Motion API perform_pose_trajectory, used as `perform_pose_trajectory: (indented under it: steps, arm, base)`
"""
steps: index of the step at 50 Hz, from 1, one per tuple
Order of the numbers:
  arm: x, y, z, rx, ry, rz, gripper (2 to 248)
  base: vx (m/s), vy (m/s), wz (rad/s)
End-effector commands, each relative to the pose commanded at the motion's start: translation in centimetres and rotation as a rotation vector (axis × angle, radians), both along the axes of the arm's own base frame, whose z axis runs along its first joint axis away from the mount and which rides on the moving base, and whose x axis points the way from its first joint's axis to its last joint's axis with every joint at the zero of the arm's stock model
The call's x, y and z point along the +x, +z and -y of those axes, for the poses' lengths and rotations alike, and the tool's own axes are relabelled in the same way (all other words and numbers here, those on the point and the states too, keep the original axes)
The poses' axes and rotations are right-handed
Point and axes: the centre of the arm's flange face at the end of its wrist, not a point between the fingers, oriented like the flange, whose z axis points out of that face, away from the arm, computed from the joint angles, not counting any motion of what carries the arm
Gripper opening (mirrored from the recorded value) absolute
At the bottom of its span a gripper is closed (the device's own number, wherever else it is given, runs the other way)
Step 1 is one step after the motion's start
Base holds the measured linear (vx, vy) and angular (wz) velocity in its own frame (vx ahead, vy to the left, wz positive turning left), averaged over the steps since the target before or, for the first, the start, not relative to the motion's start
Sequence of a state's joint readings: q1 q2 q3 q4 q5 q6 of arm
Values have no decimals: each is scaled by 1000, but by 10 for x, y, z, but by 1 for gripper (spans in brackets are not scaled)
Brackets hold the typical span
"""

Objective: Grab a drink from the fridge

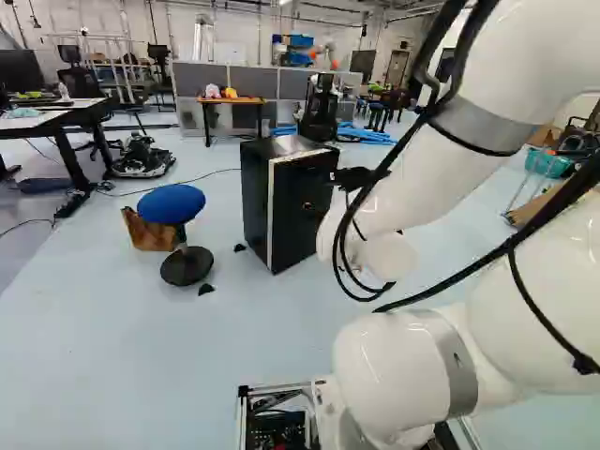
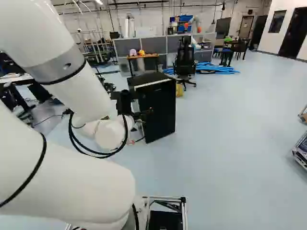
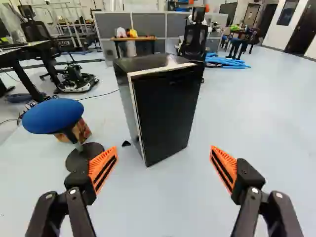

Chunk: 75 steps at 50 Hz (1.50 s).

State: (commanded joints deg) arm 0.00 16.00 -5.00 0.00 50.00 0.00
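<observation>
"So which way is the fridge (image 3: 168,111) facing?"

"It's standing upright, long axis running straight up from the floor (image 3: 222,207), and its broad black face is looking back towards the arm (image 1: 441,169), angling a little to the arm's right. A pale strip is edging that face along the top and down one side."

"And the fingers (image 2: 144,114)?"

"They're spreading wide open, orange pads well apart, and they're holding nothing! In the wrist view the fridge is standing ahead of them, filling much of the gap between the tips as we're looking through, with floor showing between it and the pads. Neither pad is touching it."

"What's sitting around it?"

"In the left base view the blue stool (image 1: 172,203) is standing just left of the fridge, with a brown box (image 1: 147,231) sitting close behind the stool's base. A black chair (image 2: 185,60) is standing beyond the fridge, and over by the grey partitions (image 3: 148,22) a bench (image 3: 133,38) is carrying some small bright things (image 3: 126,33)."

"And blue tubes (image 2: 218,68)?"

"Those are lying on the floor, farther back, beside that chair."
</observation>
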Motion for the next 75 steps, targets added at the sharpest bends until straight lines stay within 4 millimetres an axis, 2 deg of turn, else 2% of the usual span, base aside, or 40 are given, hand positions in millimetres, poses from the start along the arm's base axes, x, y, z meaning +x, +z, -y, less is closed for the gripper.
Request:
perform_pose_trajectory:
  steps: [45, 54, 75]
  arm:
    - [0, 0, 0, 0, 0, 0, 247]
    - [0, 0, 0, 0, 0, 0, 247]
    - [0, 0, 0, 0, 0, 0, 247]
  base:
    - [0, 0, -1]
    - [-6, -87, -358]
    - [54, 0, 4]
